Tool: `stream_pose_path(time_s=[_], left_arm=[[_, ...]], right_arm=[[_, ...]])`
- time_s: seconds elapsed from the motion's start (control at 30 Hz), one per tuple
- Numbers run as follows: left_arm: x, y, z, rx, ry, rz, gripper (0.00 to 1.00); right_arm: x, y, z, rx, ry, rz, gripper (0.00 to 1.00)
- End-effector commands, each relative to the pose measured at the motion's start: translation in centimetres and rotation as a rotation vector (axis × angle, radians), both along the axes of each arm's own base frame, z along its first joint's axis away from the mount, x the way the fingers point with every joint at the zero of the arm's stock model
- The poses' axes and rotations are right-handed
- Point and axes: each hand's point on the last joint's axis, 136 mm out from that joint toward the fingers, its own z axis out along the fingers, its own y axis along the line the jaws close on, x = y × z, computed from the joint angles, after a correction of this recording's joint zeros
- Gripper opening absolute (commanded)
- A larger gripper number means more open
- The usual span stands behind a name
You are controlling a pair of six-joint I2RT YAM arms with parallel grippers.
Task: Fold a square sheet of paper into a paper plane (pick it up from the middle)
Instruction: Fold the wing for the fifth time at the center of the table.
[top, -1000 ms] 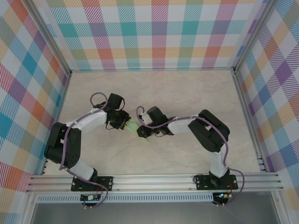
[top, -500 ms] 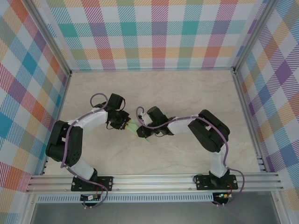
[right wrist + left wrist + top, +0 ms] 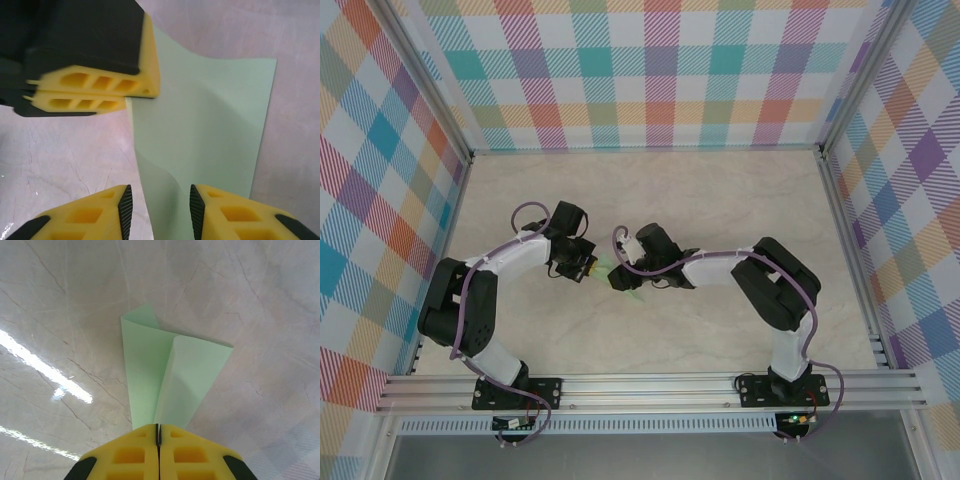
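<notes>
The square sheet of paper point(image 3: 170, 375) is pale mint green and folded over on itself, with a raised crease down its middle. It hangs just above the marble table between the two arms point(image 3: 632, 295). My left gripper point(image 3: 158, 426) is shut on the narrow end of the sheet, its yellow pads pressed together. That same gripper point(image 3: 135, 95) appears at the top left of the right wrist view, pinching the sheet's edge. My right gripper point(image 3: 161, 200) stands open at the opposite end. The paper's fold point(image 3: 210, 130) runs between its fingers without being pinched.
The beige marble table point(image 3: 720, 200) stretches free behind and to both sides of the arms. Plaid walls on aluminium posts point(image 3: 470, 150) enclose it on three sides. An aluminium rail point(image 3: 650, 385) carries both arm bases at the near edge.
My left gripper has closed onto the paper. My right gripper has opened and let go of the sheet, and its wrist has shifted slightly right and back.
</notes>
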Motion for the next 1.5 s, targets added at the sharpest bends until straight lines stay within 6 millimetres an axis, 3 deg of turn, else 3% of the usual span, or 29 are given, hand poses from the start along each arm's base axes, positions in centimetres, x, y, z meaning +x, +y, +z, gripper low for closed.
stream_pose_path(time_s=[0.0,0.53,0.87,1.47], left_arm=[[-0.2,0.6,0.2,0.013,0.031,0.035,0.05],[-0.1,0.4,-0.1,0.001,0.045,0.042,0.05],[0.0,0.2,0.0,-0.007,0.048,0.041,0.04],[0.0,0.0,0.0,-0.018,0.052,0.037,0.04]], right_arm=[[0.2,0.0,1.7,0.029,-0.085,0.004,0.4],[-1.2,0.5,0.5,0.0,-0.176,0.029,0.39],[-2.1,0.5,0.0,-0.055,-0.355,0.055,0.39],[-1.4,1.4,-1.1,-0.118,-0.474,0.057,0.36]])
